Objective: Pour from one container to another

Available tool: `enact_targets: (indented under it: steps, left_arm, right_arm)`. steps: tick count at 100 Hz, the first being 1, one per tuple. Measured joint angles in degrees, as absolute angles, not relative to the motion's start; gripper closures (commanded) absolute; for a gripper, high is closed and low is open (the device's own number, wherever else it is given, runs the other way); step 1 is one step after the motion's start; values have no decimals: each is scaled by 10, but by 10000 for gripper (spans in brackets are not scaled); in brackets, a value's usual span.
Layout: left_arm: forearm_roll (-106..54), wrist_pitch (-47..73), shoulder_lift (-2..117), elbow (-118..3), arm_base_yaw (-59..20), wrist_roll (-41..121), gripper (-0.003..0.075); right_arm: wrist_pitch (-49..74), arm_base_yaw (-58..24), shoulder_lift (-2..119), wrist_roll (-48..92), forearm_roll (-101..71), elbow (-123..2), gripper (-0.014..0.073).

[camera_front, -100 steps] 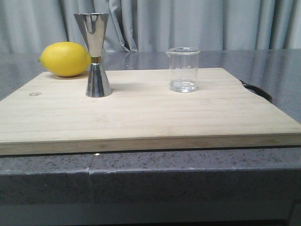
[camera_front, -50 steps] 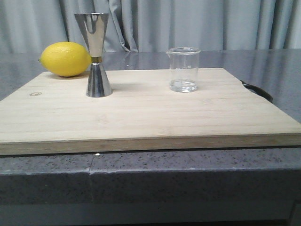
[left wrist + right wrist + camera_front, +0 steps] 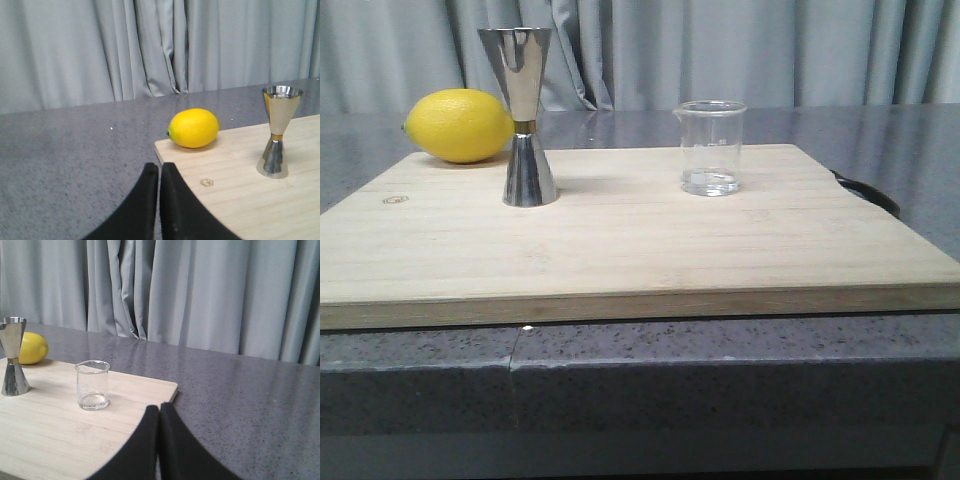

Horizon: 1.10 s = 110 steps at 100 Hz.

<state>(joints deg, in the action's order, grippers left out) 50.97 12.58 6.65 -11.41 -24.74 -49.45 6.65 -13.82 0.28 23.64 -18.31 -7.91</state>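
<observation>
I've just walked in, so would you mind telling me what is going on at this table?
Nothing is being handled yet. The glass beaker and the steel jigger both stand upright and apart on the wooden board, with a lemon behind the jigger. The left gripper and right gripper are both shut and empty, short of the objects. The pour from beaker to jigger has not started.

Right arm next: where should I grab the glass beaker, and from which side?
Probably the beaker at mid-wall, from its right side. It stands upright on the cutting board, its spout toward the jigger on its left, so that side should stay free for tipping. The right gripper is shut and must open first.
</observation>
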Motion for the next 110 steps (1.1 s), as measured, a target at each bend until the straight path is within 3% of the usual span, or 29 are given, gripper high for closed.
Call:
enact_targets:
  steps: [21,40,57,110]
  left_arm:
    - [259,160,66,-88,-235,-451,739]
    - [67,63,66,-44,-187,-202,739]
    - [26,-48,56,-5,-141,-128,739]
    - [-14,-52,-3,-2,-85,-45,739]
  right_arm:
    - [66,-138,3,236,-184,-79,645]
    - [66,-138,3,235,-184,-79,645]
    - [66,-138,3,235,-184,-79,645]
    - [67,-138,3,235,-184,-79,645]
